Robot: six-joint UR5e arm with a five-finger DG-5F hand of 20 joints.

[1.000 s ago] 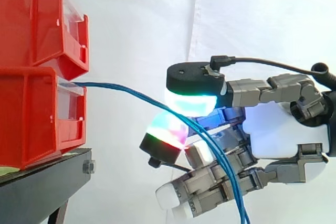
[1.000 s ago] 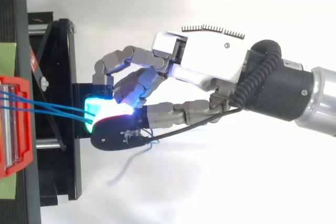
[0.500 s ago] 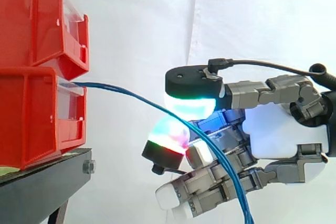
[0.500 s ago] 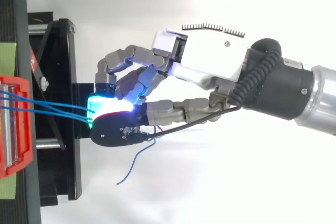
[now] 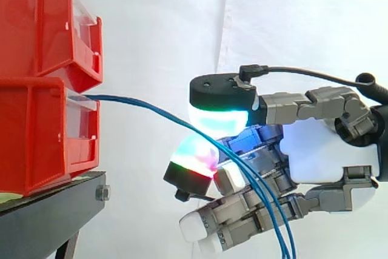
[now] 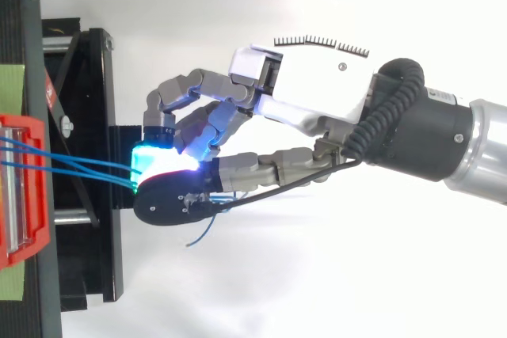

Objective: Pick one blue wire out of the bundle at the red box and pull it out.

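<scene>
Standing at the right of the side view, the hand (image 5: 327,150) pinches the blue wires (image 5: 145,106) between its curled fingers (image 5: 219,119), and these wires run from the lower red bin (image 5: 36,131) at the left edge to the frame's middle.

blue wires (image 5: 139,105): lower ends cut by bottom edge | red bins (image 5: 36,119): cut by left edge

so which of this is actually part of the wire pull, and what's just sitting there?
Job: blue wires, the lower red bin they come out of, the hand closed on them.
Just there: upper red bin, black stand, white curtain.
</scene>
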